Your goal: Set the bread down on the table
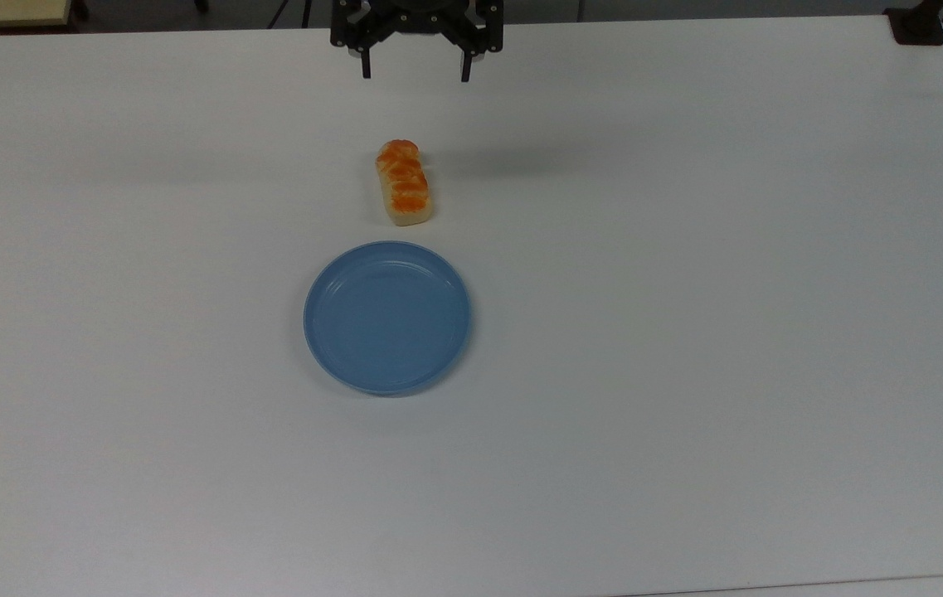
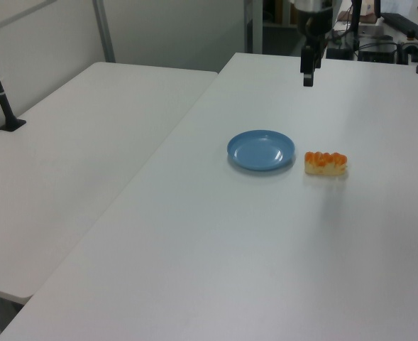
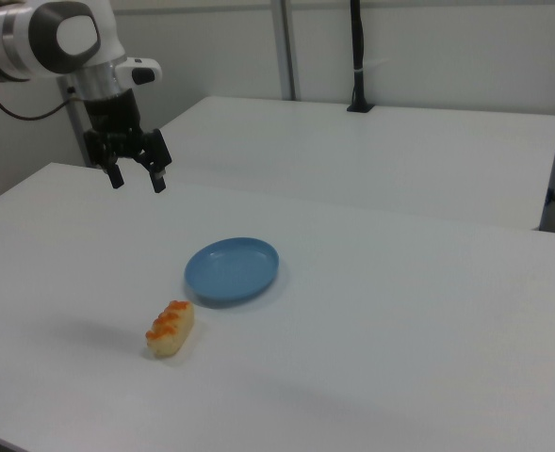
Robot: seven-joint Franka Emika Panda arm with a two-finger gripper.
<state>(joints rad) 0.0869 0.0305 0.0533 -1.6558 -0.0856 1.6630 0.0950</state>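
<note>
**Inspector:** Bread (image 1: 405,183) position?

**Assistant:** Flat on the table (image 1: 728,290), orange top up, free of any contact. In the top view it lies just beyond the blue plate (image 1: 387,317), a narrow strip of tabletop between them.

**Inspector:** Gripper?

**Assistant:** The gripper (image 1: 414,75) hangs above the table's far edge in the top view, well apart from the bread, fingers spread wide, nothing between them.

**Inspector:** Clearance?

**Assistant:** Broad white surface lies left, right and near of the plate; every table edge is well away from the bread.
</note>
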